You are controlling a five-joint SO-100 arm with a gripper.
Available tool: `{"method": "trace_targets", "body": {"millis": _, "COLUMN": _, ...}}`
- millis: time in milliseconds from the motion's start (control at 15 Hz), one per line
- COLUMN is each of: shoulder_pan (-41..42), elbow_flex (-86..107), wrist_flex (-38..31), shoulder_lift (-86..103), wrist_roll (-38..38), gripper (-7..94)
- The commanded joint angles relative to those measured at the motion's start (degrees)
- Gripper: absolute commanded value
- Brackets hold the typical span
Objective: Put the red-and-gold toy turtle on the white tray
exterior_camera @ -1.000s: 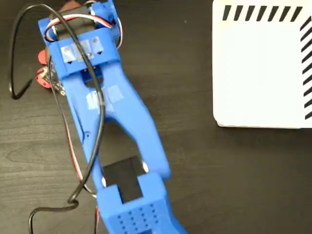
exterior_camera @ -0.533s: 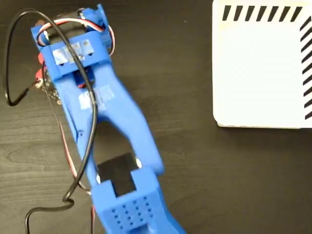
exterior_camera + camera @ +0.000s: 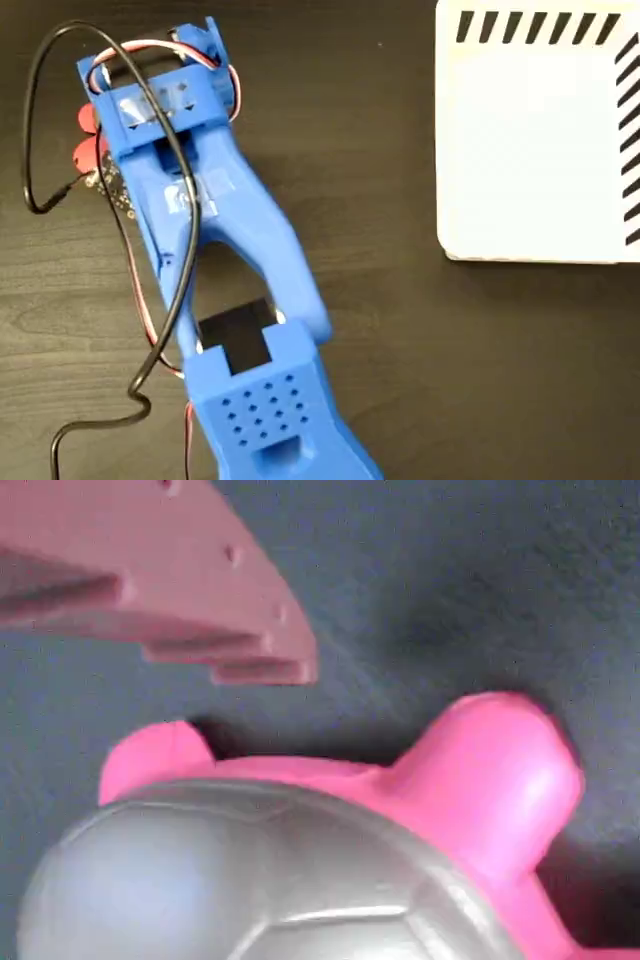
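Turtle and tray lie well apart on the dark wood-grain table [image 3: 400, 350]. In the fixed view the white tray [image 3: 540, 140] fills the upper right corner, flat, with black diagonal stripes along its top and right edges, far to the right of the end effector. Nothing rests on the part of it that shows.

The blue arm [image 3: 230, 260] runs from the bottom centre of that view up to the upper left, with a black cable [image 3: 35, 150] looping off its left side and thin red and white wires at the wrist. The arm's body covers the end effector [image 3: 100, 150] almost wholly in this view, so its fingers cannot be made out from above.

Only slivers of the red-and-gold toy turtle [image 3: 86, 138] show there: small coral-red bits peeking out at the arm's left edge, directly under the wrist.

The wrist view gives what the fixed view hides. The turtle [image 3: 300, 860] fills the lower half, very close and blurred, its shell reading grey and its head and a leg pink in this camera's colour. It sits on the table. One finger [image 3: 180, 590] of the end effector hangs over it at upper left, apart from the shell. The other finger is out of frame, so I cannot tell how wide the end effector stands, or whether it grips anything.
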State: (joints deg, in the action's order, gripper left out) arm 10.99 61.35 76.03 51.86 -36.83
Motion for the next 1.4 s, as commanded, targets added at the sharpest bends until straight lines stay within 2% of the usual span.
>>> {"method": "trace_targets", "body": {"millis": 0, "shoulder_pan": 0.2, "elbow_flex": -2.8, "wrist_flex": -0.9, "shoulder_lift": 1.8, "wrist_roll": -0.1, "gripper": 63}}
{"method": "trace_targets", "body": {"millis": 267, "shoulder_pan": 0.4, "elbow_flex": -3.1, "wrist_flex": -2.0, "shoulder_lift": 1.1, "wrist_roll": 0.9, "gripper": 36}}
{"method": "trace_targets", "body": {"millis": 467, "shoulder_pan": -0.1, "elbow_flex": -4.0, "wrist_flex": -2.3, "shoulder_lift": 1.0, "wrist_roll": 2.4, "gripper": 6}}
{"method": "trace_targets", "body": {"millis": 533, "shoulder_pan": -0.1, "elbow_flex": -4.4, "wrist_flex": -1.8, "shoulder_lift": 1.1, "wrist_roll": 2.8, "gripper": 0}}
{"method": "trace_targets", "body": {"millis": 800, "shoulder_pan": -0.1, "elbow_flex": -5.4, "wrist_flex": -0.4, "shoulder_lift": 4.3, "wrist_roll": 5.0, "gripper": 0}}
{"method": "trace_targets", "body": {"millis": 1000, "shoulder_pan": 0.5, "elbow_flex": -11.4, "wrist_flex": 5.1, "shoulder_lift": 10.5, "wrist_roll": 13.4, "gripper": 0}}
{"method": "trace_targets", "body": {"millis": 1333, "shoulder_pan": -0.4, "elbow_flex": -5.8, "wrist_flex": 6.3, "shoulder_lift": 28.9, "wrist_roll": 23.5, "gripper": 0}}
